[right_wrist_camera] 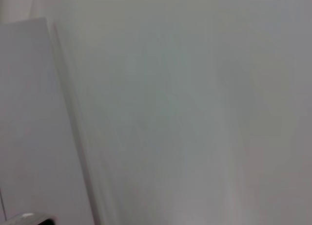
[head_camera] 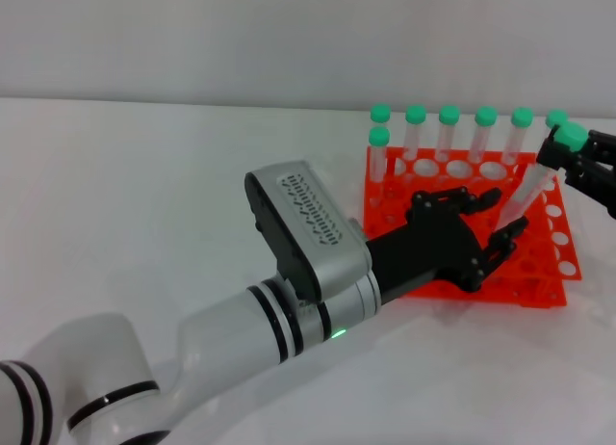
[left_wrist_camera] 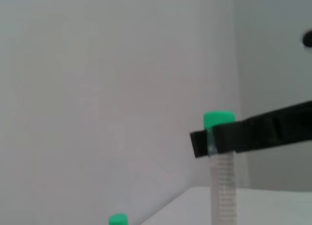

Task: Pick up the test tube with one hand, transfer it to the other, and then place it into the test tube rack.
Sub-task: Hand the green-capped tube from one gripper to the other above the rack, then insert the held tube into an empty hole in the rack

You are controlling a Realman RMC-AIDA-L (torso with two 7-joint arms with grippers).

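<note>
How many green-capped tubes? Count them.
8: six along the rack's back row, one before its left end, one tilted tube in the right pincer. The left pincer may hide more.

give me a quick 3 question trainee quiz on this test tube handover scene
1. True or false: the slim clear green-capped test tube stands upright in the bright orange-red plastic rack.
2. Which hand grips the tube near its cap? A) black left hand B) black right hand
3. Fill in: the left hand hovers over the ____.

Key: 1 false, it is tilted and held above the rack; 2 B; 3 rack.
</note>
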